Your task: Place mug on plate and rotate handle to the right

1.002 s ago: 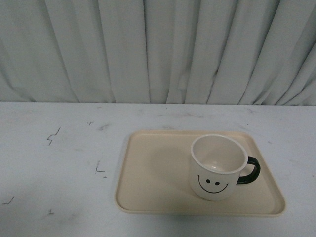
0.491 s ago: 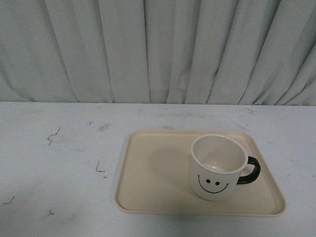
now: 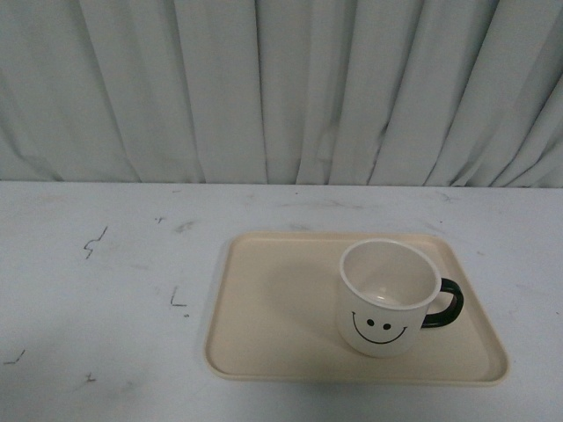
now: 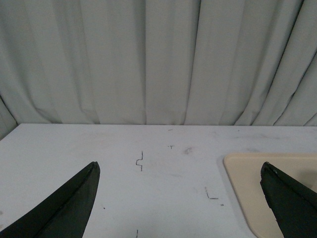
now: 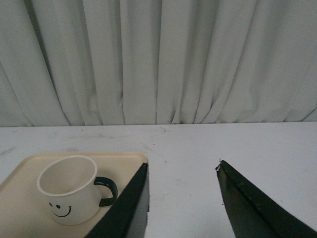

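Cream-white enamel-style mug (image 3: 388,299) stands upright on the beige rectangular plate (image 3: 264,308), right of centre, glossy black handle (image 3: 443,303) pointing right (likely light, rigid, slick; grip the rim).

Left gripper (image 4: 178,198): spread wide, empty.

Right gripper (image 5: 181,198): parted, empty.

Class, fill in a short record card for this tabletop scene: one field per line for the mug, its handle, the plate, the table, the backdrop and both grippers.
mug: cream-white, black smiley face, upright on the plate, right of its middle
handle: dark loop, pointing right in the front view
plate: beige rectangular tray, low rim
table: white, a few dark scuff marks
backdrop: pleated pale curtain
left gripper: fingers apart, holding nothing
right gripper: fingers apart, holding nothing, beside the plate
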Controlling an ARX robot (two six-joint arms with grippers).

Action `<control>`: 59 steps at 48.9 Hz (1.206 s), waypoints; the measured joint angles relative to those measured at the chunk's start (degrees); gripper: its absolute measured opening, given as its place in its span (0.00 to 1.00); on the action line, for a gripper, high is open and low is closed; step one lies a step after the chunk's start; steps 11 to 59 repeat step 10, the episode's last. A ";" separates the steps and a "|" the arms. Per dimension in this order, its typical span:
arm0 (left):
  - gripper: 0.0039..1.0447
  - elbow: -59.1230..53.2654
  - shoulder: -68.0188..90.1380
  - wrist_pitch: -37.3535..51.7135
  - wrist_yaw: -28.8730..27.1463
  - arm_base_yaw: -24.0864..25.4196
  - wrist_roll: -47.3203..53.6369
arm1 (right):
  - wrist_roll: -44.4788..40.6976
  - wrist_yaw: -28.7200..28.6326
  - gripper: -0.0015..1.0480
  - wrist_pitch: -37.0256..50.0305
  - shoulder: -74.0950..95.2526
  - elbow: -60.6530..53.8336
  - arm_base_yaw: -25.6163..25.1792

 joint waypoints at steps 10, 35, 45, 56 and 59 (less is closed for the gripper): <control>0.94 0.00 0.00 0.00 -0.02 0.00 0.00 | 0.04 0.00 0.95 0.00 0.00 0.00 0.00; 0.94 0.00 0.00 0.00 -0.02 0.00 0.00 | 0.04 0.00 0.95 0.00 0.00 0.00 0.00; 0.94 0.00 0.00 0.00 -0.02 0.00 0.00 | 0.04 0.00 0.95 0.00 0.00 0.00 0.00; 0.94 0.00 0.00 0.00 -0.02 0.00 0.00 | 0.04 0.00 0.95 0.00 0.00 0.00 0.00; 0.94 0.00 0.00 0.00 -0.02 0.00 0.00 | 0.04 0.00 0.95 0.00 0.00 0.00 0.00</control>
